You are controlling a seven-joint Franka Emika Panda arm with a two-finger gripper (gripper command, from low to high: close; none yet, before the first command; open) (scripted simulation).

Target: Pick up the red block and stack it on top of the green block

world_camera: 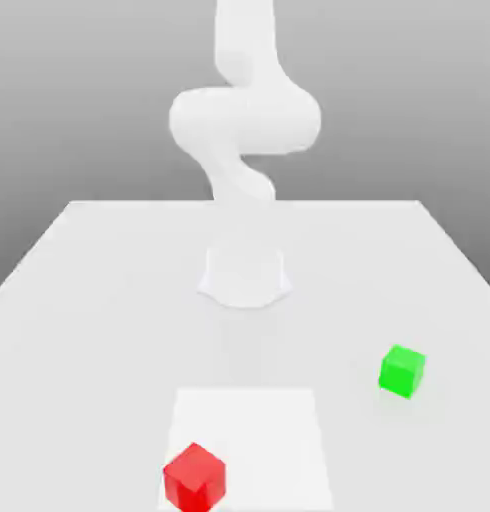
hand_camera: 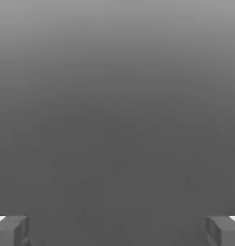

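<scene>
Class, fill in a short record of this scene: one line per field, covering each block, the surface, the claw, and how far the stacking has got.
red block: on the table, near edge, on a paler square patch
green block: on the table, toward the exterior view's right, apart from the red one
table: white
claw: open, holding nothing
stacking: not yet begun

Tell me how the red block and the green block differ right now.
Colour: the red block is red, the green block is green. Place: the red block lies on the lighter square patch near the exterior view's lower edge; the green block sits on the plain table, farther back and toward that view's right. Both are cubes resting flat, apart from each other, neither held.
</scene>
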